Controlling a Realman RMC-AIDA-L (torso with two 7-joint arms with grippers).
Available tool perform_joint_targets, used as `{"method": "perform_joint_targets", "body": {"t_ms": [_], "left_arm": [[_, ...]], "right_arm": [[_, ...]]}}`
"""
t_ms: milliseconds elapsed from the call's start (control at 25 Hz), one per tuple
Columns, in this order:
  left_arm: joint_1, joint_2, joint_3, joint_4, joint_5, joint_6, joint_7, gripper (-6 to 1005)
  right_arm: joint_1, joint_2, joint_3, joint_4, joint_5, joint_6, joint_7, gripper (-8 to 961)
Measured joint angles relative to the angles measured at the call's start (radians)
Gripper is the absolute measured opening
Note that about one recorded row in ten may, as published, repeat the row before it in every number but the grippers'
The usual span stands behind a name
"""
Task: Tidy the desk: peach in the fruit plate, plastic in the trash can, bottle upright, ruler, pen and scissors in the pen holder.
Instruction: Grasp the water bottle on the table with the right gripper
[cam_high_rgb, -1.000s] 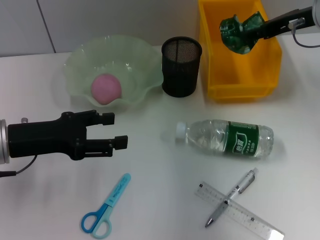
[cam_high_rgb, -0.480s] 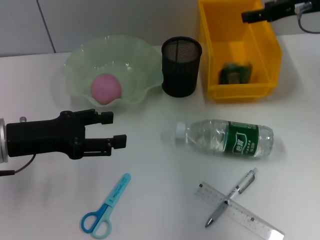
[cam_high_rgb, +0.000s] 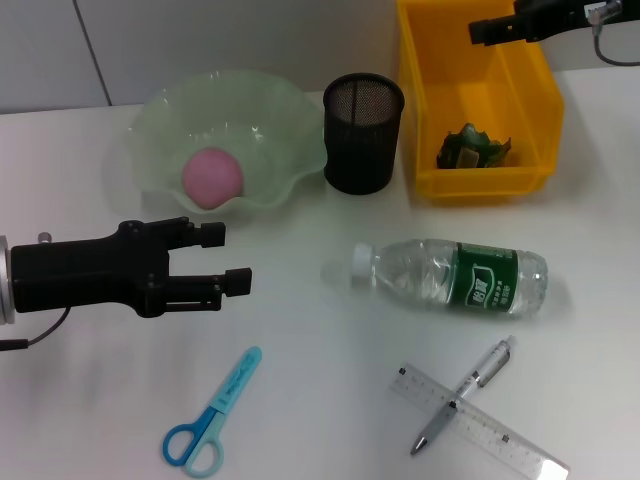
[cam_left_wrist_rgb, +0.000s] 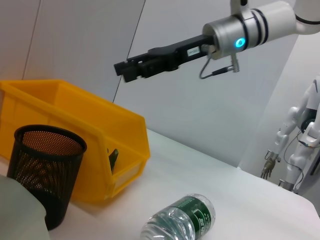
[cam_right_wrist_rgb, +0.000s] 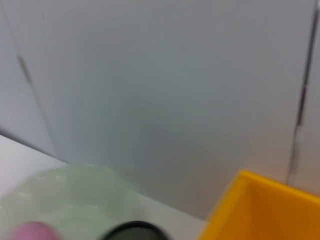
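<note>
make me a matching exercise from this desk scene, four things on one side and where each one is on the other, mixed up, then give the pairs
Things:
1. peach
2. plastic
3. bottle
4. pen

Places:
A. lying across the ruler
B. on its side on the desk, in front of the yellow trash can
C. in the green fruit plate
D. inside the yellow trash can

Pairs: 1-C, 2-D, 3-B, 4-A

I find no legible text anywhere. The bottle carries a green label with white markings too small to read. The ruler shows graduation marks, but I can make out no numbers.
</note>
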Motion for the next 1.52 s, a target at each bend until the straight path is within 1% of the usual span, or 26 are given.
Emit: {"method": "perform_joint_targets", "body": {"t_ms": [40,80,160,200,240,280,320,360,400,440,480,560,600,720,800,840,920,1000,1040,1160,1200,1240,1360,1440,1480,1520], "left_arm": [[0.0,0.0,0.0,0.0,0.0,0.0,0.0,848],[0.0,0.0,0.0,0.0,0.0,0.0,0.0,848],[0.001,0.0,0.0,0.0,-0.001,0.001,-0.001,848],[0.002,0.001,0.0,-0.001,-0.003,0.001,-0.001,848],[0.002,0.001,0.0,-0.001,-0.003,0.001,-0.001,848],[0.003,0.002,0.001,-0.001,-0.004,0.001,-0.002,848],[0.003,0.002,0.001,-0.001,-0.004,0.001,-0.002,848],[0.003,0.002,0.0,-0.002,-0.004,0.002,-0.005,848],[0.004,0.002,0.0,-0.001,-0.003,0.005,-0.009,848],[0.004,0.002,0.0,-0.001,-0.003,0.005,-0.009,848],[0.004,0.001,0.0,-0.001,-0.003,0.007,-0.01,848],[0.005,0.001,0.0,0.001,-0.002,0.012,-0.01,848],[0.006,0.002,0.001,0.003,-0.002,0.015,-0.01,848],[0.006,0.003,0.001,0.004,-0.001,0.015,-0.01,848],[0.006,0.004,0.006,0.005,0.0,0.015,-0.01,848],[0.006,0.004,0.006,0.005,0.0,0.015,-0.01,848],[0.006,0.004,0.008,0.006,0.0,0.015,-0.009,848],[0.006,0.004,0.007,0.003,0.0,0.015,-0.01,848],[0.006,0.004,0.007,0.003,0.0,0.015,-0.01,848],[0.006,0.003,0.002,0.0,0.0,0.009,-0.01,848],[0.006,0.003,0.002,0.0,0.0,0.009,-0.01,848],[0.006,0.003,0.001,0.0,0.0,0.009,-0.01,848],[0.006,0.0,0.001,-0.001,0.0,0.008,-0.01,847],[0.008,-0.003,0.001,-0.002,0.0,0.008,-0.01,847],[0.01,-0.004,0.0,-0.002,0.0,0.008,-0.01,847],[0.01,-0.004,0.0,-0.002,0.0,0.008,-0.01,847]], "right_arm": [[0.0,0.0,0.0,0.0,0.0,0.0,0.0,784],[-0.006,-0.01,0.004,-0.005,0.035,-0.042,0.0,784],[-0.017,-0.038,0.004,-0.006,0.114,-0.141,-0.004,784],[-0.02,-0.062,0.0,-0.004,0.162,-0.243,-0.008,784],[-0.02,-0.062,0.0,-0.004,0.162,-0.243,-0.008,784],[-0.012,-0.079,-0.006,0.002,0.167,-0.342,-0.008,784],[-0.012,-0.079,-0.006,0.002,0.167,-0.342,-0.008,784],[-0.006,-0.085,-0.011,0.004,0.157,-0.382,-0.008,783],[0.012,-0.093,-0.028,0.008,0.122,-0.466,-0.009,783],[0.012,-0.093,-0.028,0.008,0.122,-0.466,-0.009,783],[0.023,-0.093,-0.049,0.002,0.081,-0.511,-0.027,783],[0.026,-0.09,-0.065,-0.004,0.054,-0.526,-0.045,783],[0.034,-0.086,-0.104,-0.007,0.009,-0.537,-0.075,784],[0.048,-0.084,-0.141,0.003,-0.039,-0.536,-0.097,784],[0.082,-0.075,-0.177,0.039,-0.099,-0.536,-0.148,784],[0.082,-0.075,-0.177,0.039,-0.099,-0.536,-0.148,783],[0.093,-0.063,-0.193,0.042,-0.132,-0.537,-0.179,783],[0.108,-0.04,-0.221,0.033,-0.193,-0.537,-0.218,783],[0.108,-0.04,-0.221,0.033,-0.193,-0.537,-0.218,783],[0.136,-0.018,-0.251,0.037,-0.271,-0.535,-0.26,783],[0.136,-0.018,-0.251,0.037,-0.271,-0.535,-0.26,783],[0.144,-0.011,-0.252,0.04,-0.293,-0.529,-0.271,783],[0.146,-0.008,-0.252,0.041,-0.301,-0.525,-0.278,783],[0.148,0.0,-0.258,0.046,-0.31,-0.512,-0.291,783],[0.147,0.008,-0.268,0.048,-0.314,-0.495,-0.298,783],[0.147,0.008,-0.268,0.048,-0.314,-0.495,-0.298,783]]}}
